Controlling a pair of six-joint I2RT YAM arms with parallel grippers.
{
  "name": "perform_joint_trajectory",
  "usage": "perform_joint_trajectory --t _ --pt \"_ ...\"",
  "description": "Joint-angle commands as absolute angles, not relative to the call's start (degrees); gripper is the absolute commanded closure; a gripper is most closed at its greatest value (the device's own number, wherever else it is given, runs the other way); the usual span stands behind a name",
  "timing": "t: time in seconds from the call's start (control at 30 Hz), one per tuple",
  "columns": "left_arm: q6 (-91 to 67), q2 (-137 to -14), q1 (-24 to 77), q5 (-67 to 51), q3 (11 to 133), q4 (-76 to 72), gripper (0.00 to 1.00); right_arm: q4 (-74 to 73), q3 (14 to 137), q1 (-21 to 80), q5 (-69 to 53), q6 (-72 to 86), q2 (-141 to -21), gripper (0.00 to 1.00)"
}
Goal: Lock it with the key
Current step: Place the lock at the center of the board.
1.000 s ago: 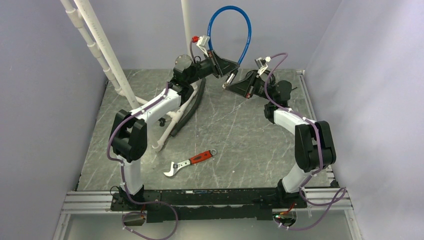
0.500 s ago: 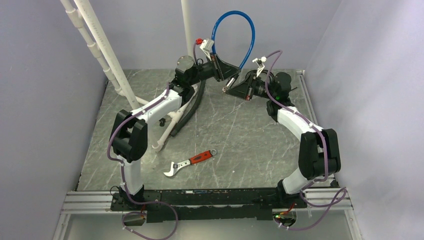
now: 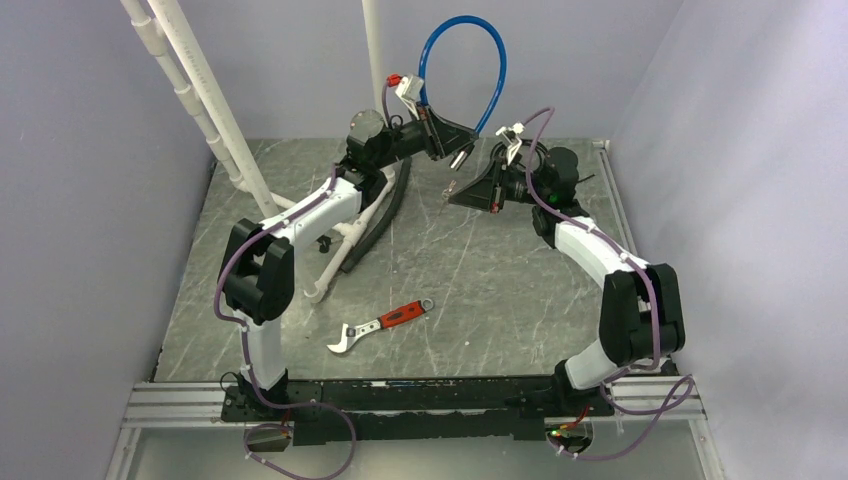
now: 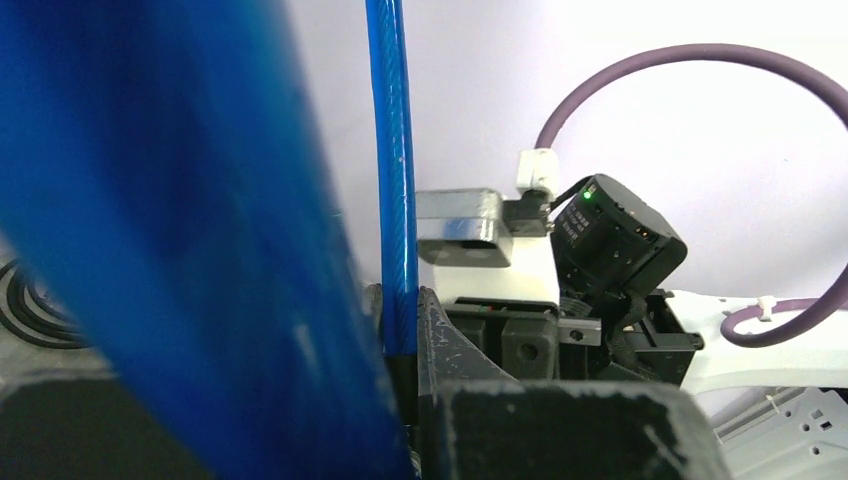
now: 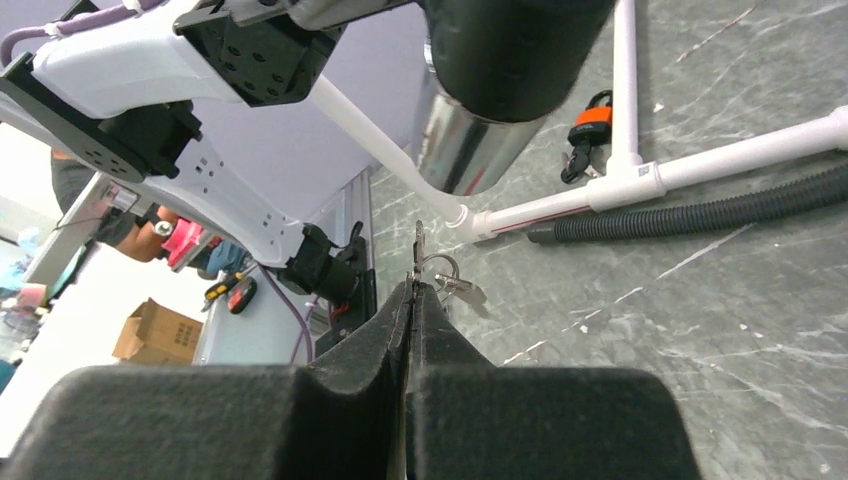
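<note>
Blue plastic sheathes the springy looped cable lock (image 3: 497, 60), raised in the upper centre of the top view. The left gripper (image 3: 445, 138) is clamped on its dark barrel, near the smooth silver keyhole end (image 5: 470, 150). The right gripper (image 3: 458, 192), pressed tight, pinches the small, thin silver metal key (image 5: 418, 240) by its bow, near that end but apart. The key looks light, rigid and slippery, so its blade should be left free. The cable will likely sway.
</note>
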State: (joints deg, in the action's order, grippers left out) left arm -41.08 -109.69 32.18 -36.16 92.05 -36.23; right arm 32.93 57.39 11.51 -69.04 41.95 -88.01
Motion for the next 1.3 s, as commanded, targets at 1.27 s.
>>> perform_joint_trajectory --t 1.27 --pt "-9.39 -128.71 43.51 -66.68 102.42 22.77 1.00 -47.77 64.95 -29.60 -67.14 -18.79 -73.17 1.00"
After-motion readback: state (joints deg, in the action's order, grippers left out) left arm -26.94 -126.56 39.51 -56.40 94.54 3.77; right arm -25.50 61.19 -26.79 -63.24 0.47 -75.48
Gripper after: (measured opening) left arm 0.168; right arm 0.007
